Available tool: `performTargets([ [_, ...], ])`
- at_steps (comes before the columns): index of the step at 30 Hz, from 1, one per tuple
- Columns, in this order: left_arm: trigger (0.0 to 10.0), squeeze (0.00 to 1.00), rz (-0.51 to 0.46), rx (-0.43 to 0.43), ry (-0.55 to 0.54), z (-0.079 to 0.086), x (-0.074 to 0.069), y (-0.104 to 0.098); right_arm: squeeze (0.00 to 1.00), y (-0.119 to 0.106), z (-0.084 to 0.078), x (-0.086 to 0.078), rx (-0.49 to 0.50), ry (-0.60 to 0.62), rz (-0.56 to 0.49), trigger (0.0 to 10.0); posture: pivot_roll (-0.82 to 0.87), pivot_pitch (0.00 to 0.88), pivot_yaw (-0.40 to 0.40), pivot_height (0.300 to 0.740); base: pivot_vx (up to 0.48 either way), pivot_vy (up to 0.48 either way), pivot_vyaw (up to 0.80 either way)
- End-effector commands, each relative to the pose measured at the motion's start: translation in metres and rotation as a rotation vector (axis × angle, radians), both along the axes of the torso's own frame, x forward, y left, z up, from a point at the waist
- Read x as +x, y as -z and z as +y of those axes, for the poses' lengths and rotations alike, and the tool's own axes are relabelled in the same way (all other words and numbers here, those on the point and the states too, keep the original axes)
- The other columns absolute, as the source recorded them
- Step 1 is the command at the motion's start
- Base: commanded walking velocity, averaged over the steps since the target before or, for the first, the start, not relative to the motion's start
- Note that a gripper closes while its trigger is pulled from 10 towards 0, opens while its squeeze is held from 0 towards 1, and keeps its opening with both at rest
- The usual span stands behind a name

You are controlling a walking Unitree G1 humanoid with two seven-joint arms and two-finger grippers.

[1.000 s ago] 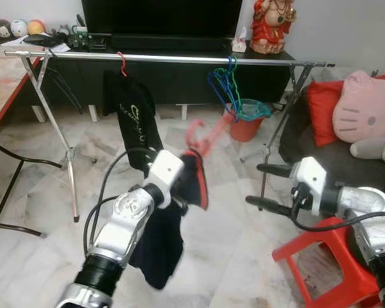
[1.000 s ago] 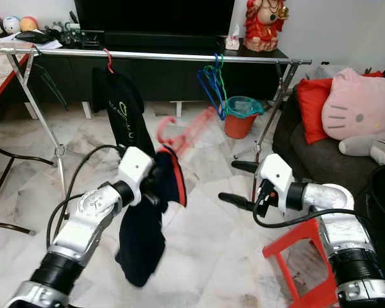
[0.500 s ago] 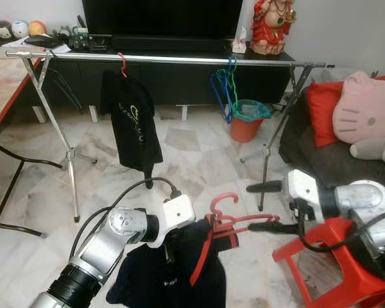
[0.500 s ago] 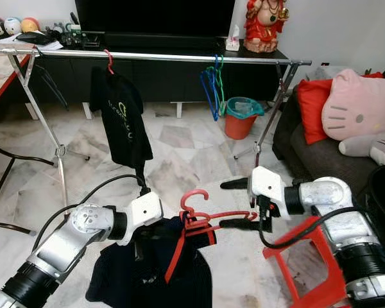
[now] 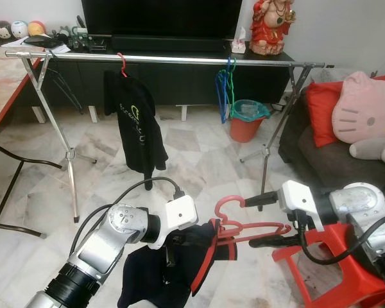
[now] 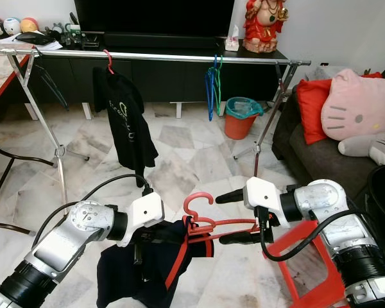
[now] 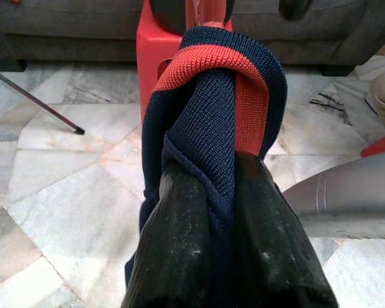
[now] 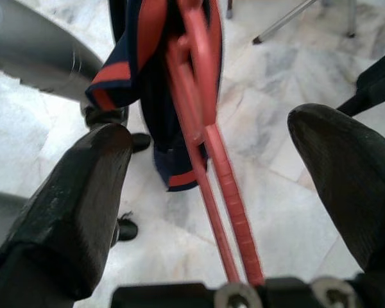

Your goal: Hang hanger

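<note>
L gripper [image 7: 212,212] clamped on navy-and-red knit garment [image 5: 173,269]; R gripper [image 5: 260,221] fingers apart astride red plastic hanger [image 5: 247,226] — chrome clothes rail [image 5: 167,58] well beyond, red plastic stool [image 5: 324,256] beside.

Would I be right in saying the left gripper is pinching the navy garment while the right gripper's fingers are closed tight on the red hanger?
Not quite. The left gripper does pinch the navy garment, but the right wrist view shows the right gripper open, its fingers spread either side of the red hanger, not clamping it.
</note>
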State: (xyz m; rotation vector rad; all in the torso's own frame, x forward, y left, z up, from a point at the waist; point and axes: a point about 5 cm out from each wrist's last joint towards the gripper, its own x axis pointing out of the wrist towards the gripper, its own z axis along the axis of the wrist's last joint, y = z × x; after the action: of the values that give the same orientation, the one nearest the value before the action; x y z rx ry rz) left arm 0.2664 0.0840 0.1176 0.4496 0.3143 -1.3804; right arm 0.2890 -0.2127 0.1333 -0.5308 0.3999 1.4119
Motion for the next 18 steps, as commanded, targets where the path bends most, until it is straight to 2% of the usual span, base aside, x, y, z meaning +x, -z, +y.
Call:
performTargets([
  [1, 10.0, 0.0, -0.058, -0.021, 0.054, -0.01, 0.0, -0.016, 0.0, 0.004, -0.002, -0.001, -0.021, -0.003, 0.002, 10.0, -0.02, 0.0, -0.119, 0.74, 0.0, 0.0, 0.0],
  [16, 10.0, 0.0, -0.068, -0.039, 0.087, -0.019, -0.003, -0.022, 0.0, 0.012, 0.009, 0.003, 0.017, -0.027, 0.03, 10.0, -0.01, 0.0, -0.124, 0.74, 0.0, 0.0, 0.0],
  [17, 10.0, 0.0, -0.069, -0.039, 0.086, -0.02, -0.003, -0.022, 0.0, 0.012, 0.009, 0.003, 0.019, -0.028, 0.031, 9.1, -0.01, 0.0, -0.125, 0.74, 0.0, 0.0, 0.0],
  [18, 10.0, 0.0, -0.071, -0.038, 0.086, -0.019, -0.003, -0.022, 0.0, 0.012, 0.01, 0.004, 0.02, -0.027, 0.031, 6.6, -0.01, 0.0, -0.125, 0.74, 0.0, 0.0, 0.0],
])
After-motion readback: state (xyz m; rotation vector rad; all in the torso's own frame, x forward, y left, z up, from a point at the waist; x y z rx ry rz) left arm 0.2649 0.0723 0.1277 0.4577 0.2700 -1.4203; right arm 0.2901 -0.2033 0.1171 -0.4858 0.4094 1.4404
